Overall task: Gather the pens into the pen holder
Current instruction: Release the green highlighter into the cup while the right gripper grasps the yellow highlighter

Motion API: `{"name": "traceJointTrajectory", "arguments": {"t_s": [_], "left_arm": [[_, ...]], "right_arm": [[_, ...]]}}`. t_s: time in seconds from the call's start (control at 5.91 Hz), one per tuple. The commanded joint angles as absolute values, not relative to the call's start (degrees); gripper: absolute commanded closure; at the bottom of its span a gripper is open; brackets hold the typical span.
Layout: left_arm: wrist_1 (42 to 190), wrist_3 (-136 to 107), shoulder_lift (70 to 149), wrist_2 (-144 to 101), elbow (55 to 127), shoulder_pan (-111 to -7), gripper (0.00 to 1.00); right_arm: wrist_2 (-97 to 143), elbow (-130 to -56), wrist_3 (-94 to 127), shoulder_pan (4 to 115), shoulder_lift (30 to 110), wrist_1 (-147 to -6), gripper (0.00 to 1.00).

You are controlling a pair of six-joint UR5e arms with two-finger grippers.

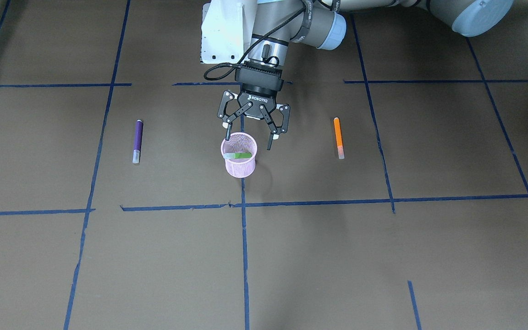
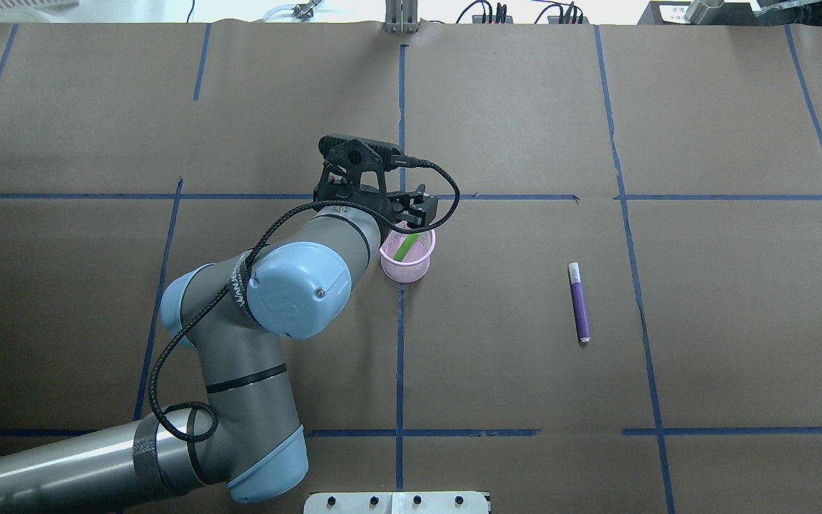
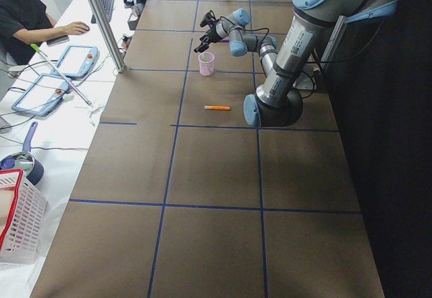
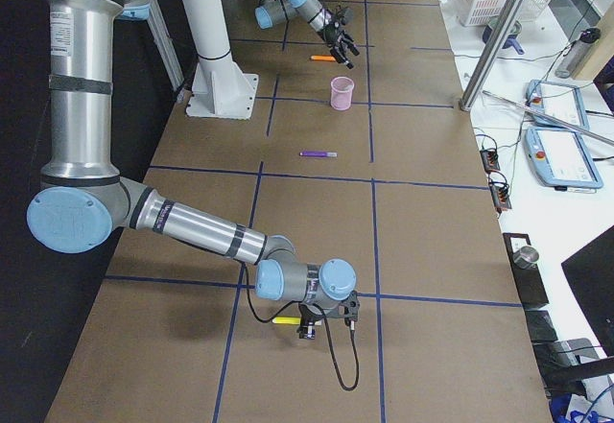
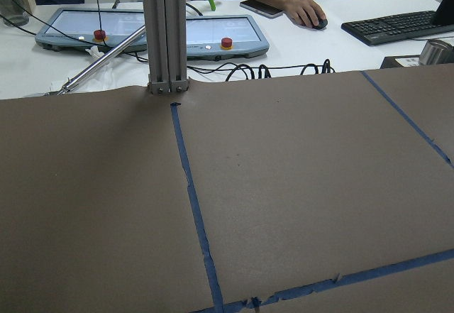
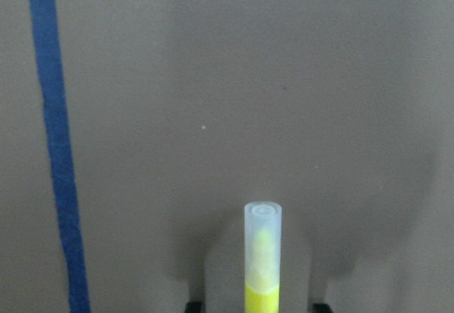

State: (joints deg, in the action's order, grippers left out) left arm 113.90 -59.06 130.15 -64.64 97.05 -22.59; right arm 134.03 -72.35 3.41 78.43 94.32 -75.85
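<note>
- Nearest the lens, in the right wrist view, we note a yellow pen (image 6: 262, 267) lying flat on the table (image 1: 383, 256), its pale translucent cap pointing away from the camera.
- The right gripper (image 4: 305, 331) is open: the two dark fingertips (image 6: 196, 305) stand either side of the yellow pen with a clear gap to it, so nothing is gripped.
- This pen lies well apart from the pen holder (image 1: 239, 166), towards the robot's right end of the table.
- The pen holder, a pink mesh cup, stands upright on a blue tape line.
- It contains one green pen (image 1: 241, 156), leaning tilted across the inside, with its pale cap end at the rim.
- The left gripper (image 1: 249, 137) hangs just above the holder's rim on the side away from the robot, jaws spread wide and empty. No fingertip touches the rim.
- The purple pen (image 1: 137, 140) lies flat on the table, well apart from the holder on the robot's right side.
- The orange pen (image 1: 338, 136) lies flat on the table, well apart from the holder on the robot's left side.
</note>
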Motion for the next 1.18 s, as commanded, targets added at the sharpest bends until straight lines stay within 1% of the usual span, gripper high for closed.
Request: {"name": "traceJointTrajectory", "arguments": {"t_s": [0.0,0.17,0.34,0.51,0.68,0.85,1.01], "left_arm": [[113.91,-59.06,129.99,-64.6,97.12,-22.59,0.0],[113.91,-59.06,129.99,-64.6,97.12,-22.67,0.0],[113.91,-58.98,129.99,-64.6,97.12,-22.68,0.0],[113.91,-59.06,129.99,-64.6,97.12,-22.68,0.0],[113.91,-58.98,129.99,-64.6,97.12,-22.59,0.0],[113.91,-58.97,129.99,-64.6,97.12,-22.67,0.0],[113.91,-58.97,129.99,-64.6,97.12,-22.59,0.0]], "right_arm": [[134.12,-71.81,3.43,78.4,94.31,-75.94,0.48],[134.21,-71.55,3.43,78.4,94.31,-75.94,0.48],[134.21,-71.19,3.43,78.4,94.13,-75.94,0.51],[134.21,-70.76,3.43,78.4,93.61,-75.94,0.73],[134.21,-70.4,3.34,78.4,93.43,-75.94,0.99],[134.21,-71.18,3.25,78.4,92.73,-75.68,1.0],[134.3,-74.67,2.99,78.4,92.81,-75.59,1.0]]}}
